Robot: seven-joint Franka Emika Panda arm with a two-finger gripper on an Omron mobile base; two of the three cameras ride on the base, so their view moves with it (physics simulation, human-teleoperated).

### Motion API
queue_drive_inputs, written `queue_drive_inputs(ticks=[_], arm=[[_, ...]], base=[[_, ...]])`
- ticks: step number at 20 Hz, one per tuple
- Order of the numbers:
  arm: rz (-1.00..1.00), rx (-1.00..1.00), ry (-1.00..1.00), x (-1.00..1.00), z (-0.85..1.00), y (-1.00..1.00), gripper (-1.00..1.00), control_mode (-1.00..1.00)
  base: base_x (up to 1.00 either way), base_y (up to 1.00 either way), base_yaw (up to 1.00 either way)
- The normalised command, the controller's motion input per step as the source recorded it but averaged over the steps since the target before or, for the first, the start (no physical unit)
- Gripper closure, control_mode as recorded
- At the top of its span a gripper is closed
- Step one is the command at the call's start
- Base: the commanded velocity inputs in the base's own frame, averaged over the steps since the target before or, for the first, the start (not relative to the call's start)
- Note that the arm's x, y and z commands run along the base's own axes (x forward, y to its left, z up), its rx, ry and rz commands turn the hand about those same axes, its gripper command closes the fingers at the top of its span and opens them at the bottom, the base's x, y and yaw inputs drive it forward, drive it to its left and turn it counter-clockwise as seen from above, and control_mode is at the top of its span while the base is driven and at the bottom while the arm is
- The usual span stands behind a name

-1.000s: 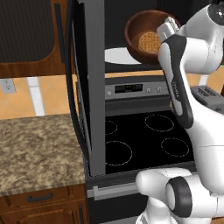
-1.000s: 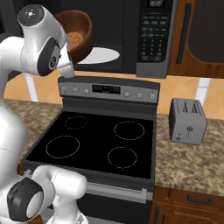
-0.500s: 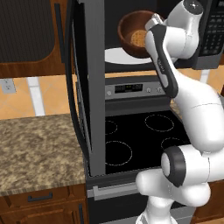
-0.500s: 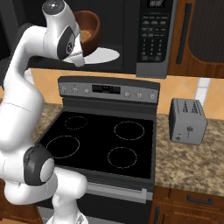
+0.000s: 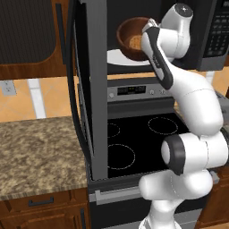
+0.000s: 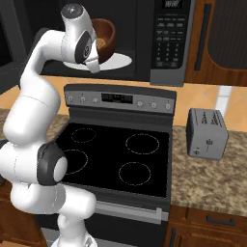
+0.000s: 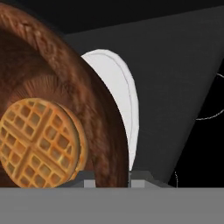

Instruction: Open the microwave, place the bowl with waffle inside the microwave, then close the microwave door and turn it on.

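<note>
Bowl (image 5: 133,38) and waffle (image 7: 41,142) are seen inside the open cavity of the microwave (image 6: 144,38), carried above the white turntable (image 5: 117,57), and the placing step is judged to be in hand. In the hand view, the bowl's rim is seen pinched between the two finger tips of the gripper (image 7: 112,178), one inside the wall, one outside, so the jaws are pressed onto the rim rather than spread. The waffle is shown lying against the bowl's inner floor, which looks tipped toward the camera. From the left base view, the microwave door (image 5: 89,85) is seen swung fully out to the left, edge-on, over the stove (image 6: 120,159). Whether the bowl's base is already touching the turntable cannot be told; it appears to be just above it or resting on it.

Next, a gentle lowering onto the plate is called for, then a release of the rim and a clean withdrawal of the arm from the cavity. Only then can the door be pushed shut and the keypad (image 6: 166,36) be pressed. A toaster (image 6: 206,133) is noted on the counter to the right, well apart.
</note>
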Motion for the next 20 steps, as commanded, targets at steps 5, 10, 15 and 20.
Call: queue_drive_inputs(ticks=[5, 10, 15, 20], arm=[[0.01, 0.0, 0.0, 0.24, -0.41, 0.07, 1.0, -1.0], [0.0, 0.0, 0.0, 0.34, -0.21, 0.02, 1.0, -1.0], [0.0, 0.05, -0.02, 0.51, 0.0, 0.01, -1.0, -1.0], [0.01, 0.11, -0.27, 0.31, 0.0, 0.07, -1.0, -1.0]], base=[[0.0, 0.0, 0.0], [0.0, 0.0, 0.0], [0.0, 0.0, 0.0], [0.0, 0.0, 0.0]])
